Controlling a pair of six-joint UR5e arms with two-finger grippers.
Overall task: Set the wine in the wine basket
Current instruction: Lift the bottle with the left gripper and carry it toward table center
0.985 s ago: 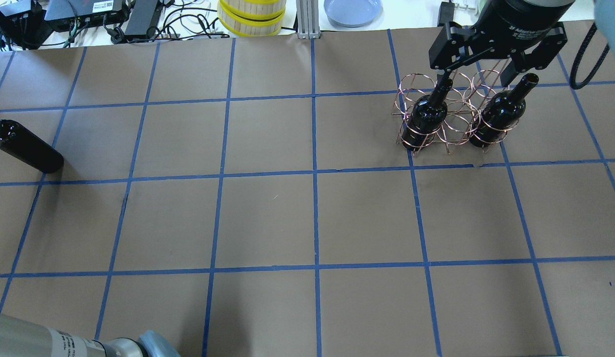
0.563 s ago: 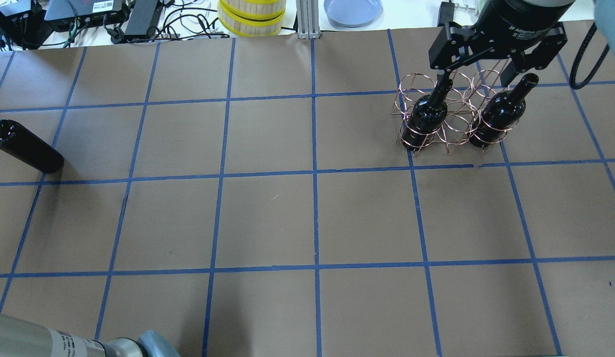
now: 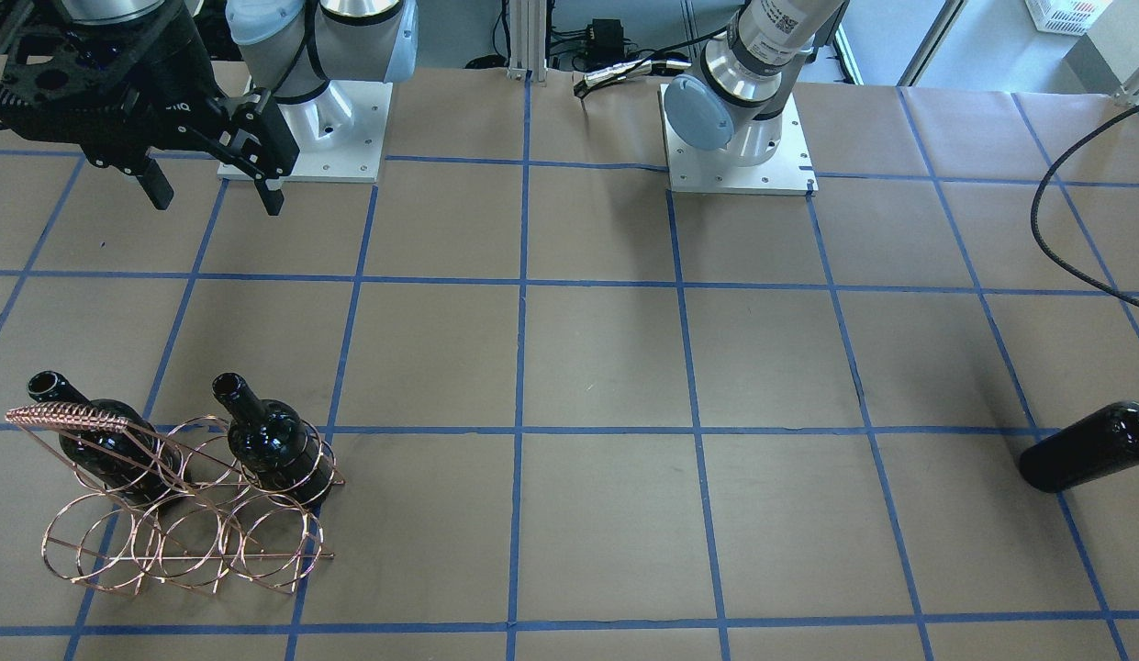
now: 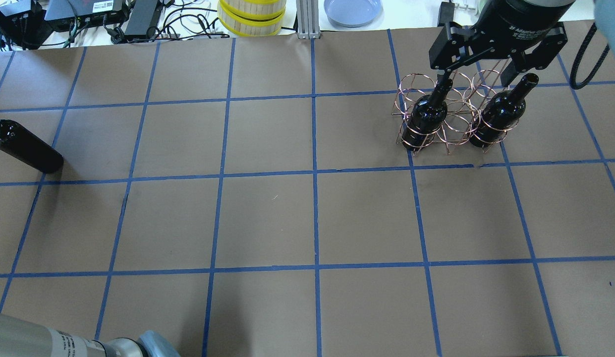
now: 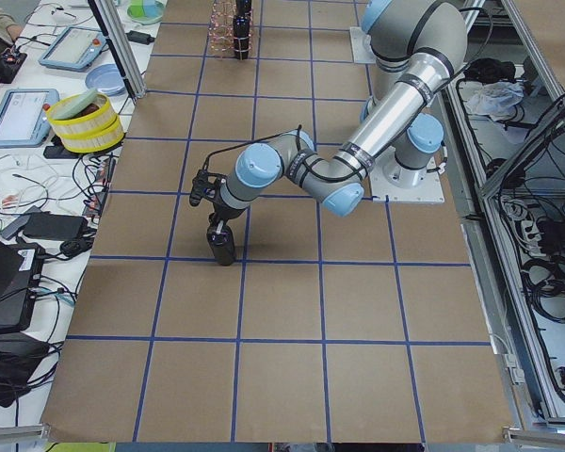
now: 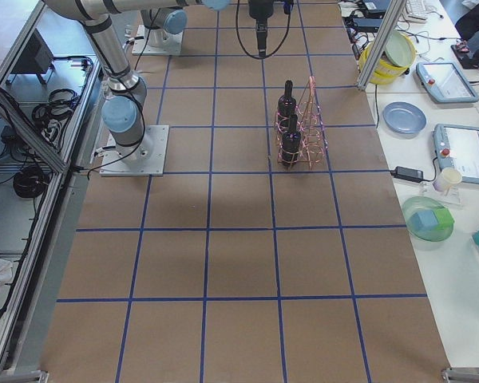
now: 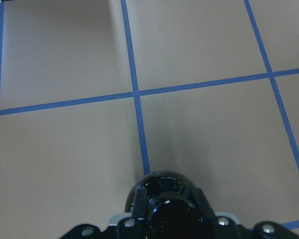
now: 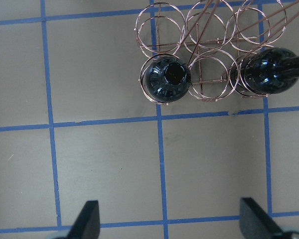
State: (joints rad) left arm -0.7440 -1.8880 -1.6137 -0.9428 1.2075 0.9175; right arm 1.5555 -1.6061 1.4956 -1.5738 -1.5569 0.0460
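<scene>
The wine basket (image 3: 188,537) stands on the worktop (image 4: 267,218), below the right hand (image 4: 480,74) and a little beyond its fingertips. It has two rows of wire hoops. Two black bottles stand upright in the row closer to the hand, each in an end hoop, with one hoop between them.

In the right wrist view, the first bottle (image 8: 165,78) is almost straight under the camera, and one looks down into its open mouth. The second bottle (image 8: 266,69) is off to the side there and shows its neck slanted. This view also shows that the right hand is raised, with its fingers (image 8: 87,221) spread wide and gripping nothing.

The front-facing view shows what the wrist view does not: the coiled handle (image 3: 66,418) stands above the basket, on the side of the second bottle.

The third bottle (image 3: 1083,457) is well apart from the basket, at the other end of the worktop. The overhead view cuts it at the edge and does not show the left hand. In the left wrist view, the left hand (image 7: 168,201) is pinching the top of this bottle from above, one finger on each side. The left side view shows the bottle upright under that hand. I cannot tell if its base touches the worktop.
</scene>
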